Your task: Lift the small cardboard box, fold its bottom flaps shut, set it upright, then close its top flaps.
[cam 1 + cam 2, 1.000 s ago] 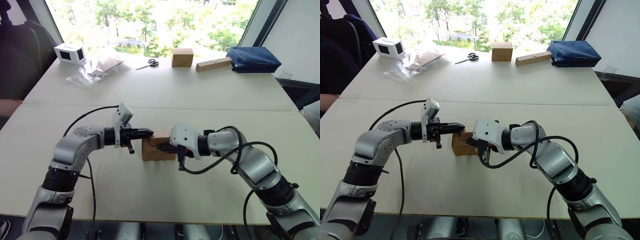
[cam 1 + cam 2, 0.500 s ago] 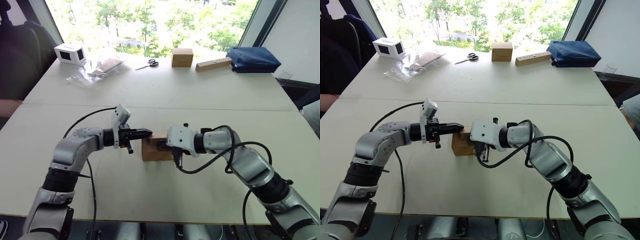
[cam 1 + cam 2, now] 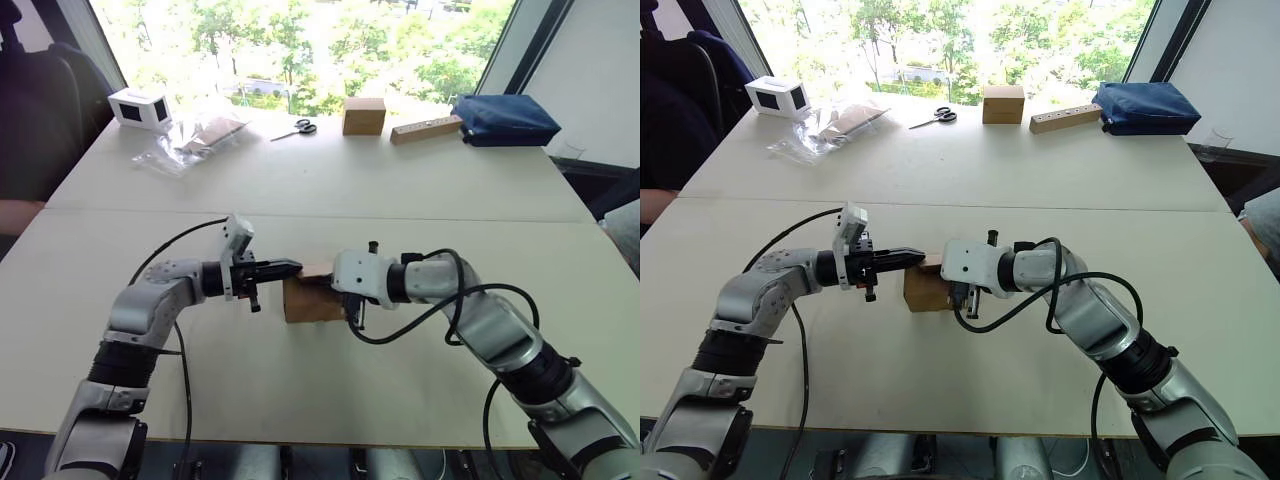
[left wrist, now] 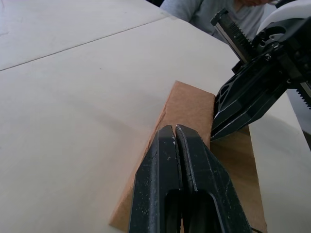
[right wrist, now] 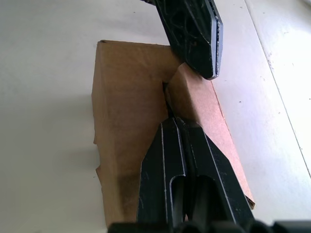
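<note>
On a white desk [image 3: 400, 180] by a sunlit window, the small cardboard box [image 3: 312, 302] is flanked by both arms. In the left wrist view, the left gripper [image 4: 176, 130], jaws closed, presses the top flaps [image 4: 192, 104]; in the right wrist view, the right gripper [image 5: 176, 122], jaws closed, bears on them. Closing appears nearly finished.

You see a plain brown box [image 3: 312, 300] on a cream table [image 3: 330, 180], black fingers on the left gripper [image 3: 294, 266] and right gripper [image 5: 176, 127], a white box with dark panels [image 3: 139, 106], a dark blue bag [image 3: 505, 117], and black-handled scissors [image 3: 296, 128].
</note>
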You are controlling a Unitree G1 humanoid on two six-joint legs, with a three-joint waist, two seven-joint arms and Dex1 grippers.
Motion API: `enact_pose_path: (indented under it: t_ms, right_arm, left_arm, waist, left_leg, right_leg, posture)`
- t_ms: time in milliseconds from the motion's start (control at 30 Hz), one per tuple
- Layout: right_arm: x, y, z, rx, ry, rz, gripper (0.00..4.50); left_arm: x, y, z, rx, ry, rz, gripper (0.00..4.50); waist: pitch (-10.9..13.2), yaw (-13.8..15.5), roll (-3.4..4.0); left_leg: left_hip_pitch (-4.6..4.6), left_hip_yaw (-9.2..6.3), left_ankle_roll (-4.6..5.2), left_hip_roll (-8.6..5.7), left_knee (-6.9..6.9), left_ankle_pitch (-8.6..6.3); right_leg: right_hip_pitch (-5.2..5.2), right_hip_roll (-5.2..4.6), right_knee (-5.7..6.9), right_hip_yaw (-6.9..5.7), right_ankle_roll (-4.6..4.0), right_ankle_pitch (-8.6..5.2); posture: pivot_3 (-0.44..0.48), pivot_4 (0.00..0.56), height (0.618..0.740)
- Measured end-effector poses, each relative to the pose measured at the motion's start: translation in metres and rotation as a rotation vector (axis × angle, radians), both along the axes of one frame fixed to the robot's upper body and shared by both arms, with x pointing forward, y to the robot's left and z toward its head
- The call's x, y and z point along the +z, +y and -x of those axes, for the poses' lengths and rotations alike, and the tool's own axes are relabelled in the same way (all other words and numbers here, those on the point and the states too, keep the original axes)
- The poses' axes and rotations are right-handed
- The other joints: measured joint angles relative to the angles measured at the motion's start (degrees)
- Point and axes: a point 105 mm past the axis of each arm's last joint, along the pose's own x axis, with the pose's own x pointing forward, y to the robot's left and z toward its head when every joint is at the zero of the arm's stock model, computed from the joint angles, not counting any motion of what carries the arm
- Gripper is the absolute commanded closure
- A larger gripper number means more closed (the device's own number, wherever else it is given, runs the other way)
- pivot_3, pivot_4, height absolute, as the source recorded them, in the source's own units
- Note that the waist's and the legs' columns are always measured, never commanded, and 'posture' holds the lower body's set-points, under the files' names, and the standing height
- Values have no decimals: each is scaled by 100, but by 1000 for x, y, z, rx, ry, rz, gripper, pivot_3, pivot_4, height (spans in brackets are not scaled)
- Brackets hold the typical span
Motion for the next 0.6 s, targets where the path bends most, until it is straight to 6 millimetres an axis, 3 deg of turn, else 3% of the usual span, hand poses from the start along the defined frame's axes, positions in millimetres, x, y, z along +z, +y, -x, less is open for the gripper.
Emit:
enact_pose_path:
  t_ms: [367,600]
  right_arm:
    - [0,-7,11,9,103,-44,4500]
    - [13,-21,8,-62,155,-160,4500]
  left_arm:
    - [2,-9,1,-26,-99,-141,4442]
    - [8,-14,1,-13,-110,-172,4442]
  waist:
    - [-2,10,1]
    - [-1,9,1]
  left_leg:
    - [9,-2,2,3,-2,-1]
    - [12,-3,2,4,-4,-1]
  right_leg:
    - [13,-2,-4,0,0,0]
    - [15,-2,-5,0,0,0]
  posture:
    - [0,150,740]
    - [0,150,740]
